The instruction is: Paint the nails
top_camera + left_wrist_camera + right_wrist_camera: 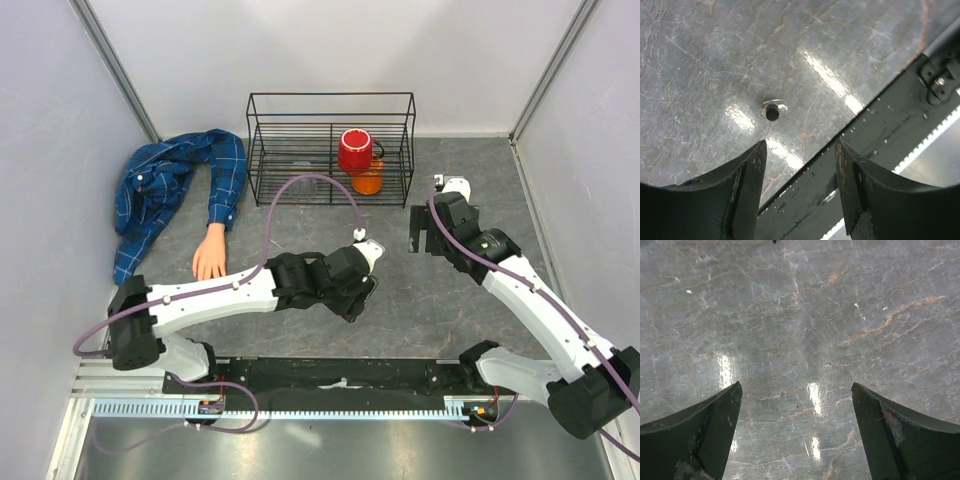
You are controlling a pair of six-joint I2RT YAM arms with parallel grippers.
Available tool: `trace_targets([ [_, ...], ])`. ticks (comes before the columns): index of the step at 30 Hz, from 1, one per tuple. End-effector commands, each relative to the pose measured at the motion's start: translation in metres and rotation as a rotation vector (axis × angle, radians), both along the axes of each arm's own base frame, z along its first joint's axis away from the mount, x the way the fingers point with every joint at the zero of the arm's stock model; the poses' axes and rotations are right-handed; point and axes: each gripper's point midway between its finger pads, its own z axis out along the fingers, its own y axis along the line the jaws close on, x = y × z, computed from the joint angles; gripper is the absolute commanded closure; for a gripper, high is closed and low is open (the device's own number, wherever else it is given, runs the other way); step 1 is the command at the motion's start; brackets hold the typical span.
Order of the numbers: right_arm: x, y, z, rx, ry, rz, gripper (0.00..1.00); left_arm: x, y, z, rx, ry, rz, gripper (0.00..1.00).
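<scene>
The table (420,300) looks like grey veined stone, polished and glossy, with bright lamp spots reflected in it. A small clear nail polish bottle with a black cap stands on it. The basket (330,95) is thin black wire, metal by its look. The cup (355,150) inside is glossy red. The sleeve (225,180) is soft plaid cloth, rumpled. The hand (209,255) is smooth, matt peach, like plastic or rubber. The left gripper (800,146) and right gripper (796,387) have matt black fingers, scuffed and scratched. The arms (210,295) wear smooth white plastic shells.
</scene>
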Motion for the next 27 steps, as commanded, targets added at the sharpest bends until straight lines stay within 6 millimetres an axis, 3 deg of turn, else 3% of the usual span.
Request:
trace_targets([
  [1,0.001,-0.005,0.018,0.009,-0.076,-0.013,0.02,0.014,-0.009,0.002,-0.003,0.001,0.111,0.40],
  [14,-0.005,-0.004,0.020,0.028,-0.094,0.019,0.02,0.024,-0.010,-0.046,0.134,0.008,0.163,0.53],
  [27,-0.007,0.000,0.017,0.042,-0.097,0.040,0.02,0.026,0.000,-0.079,0.219,0.003,0.183,0.55],
])
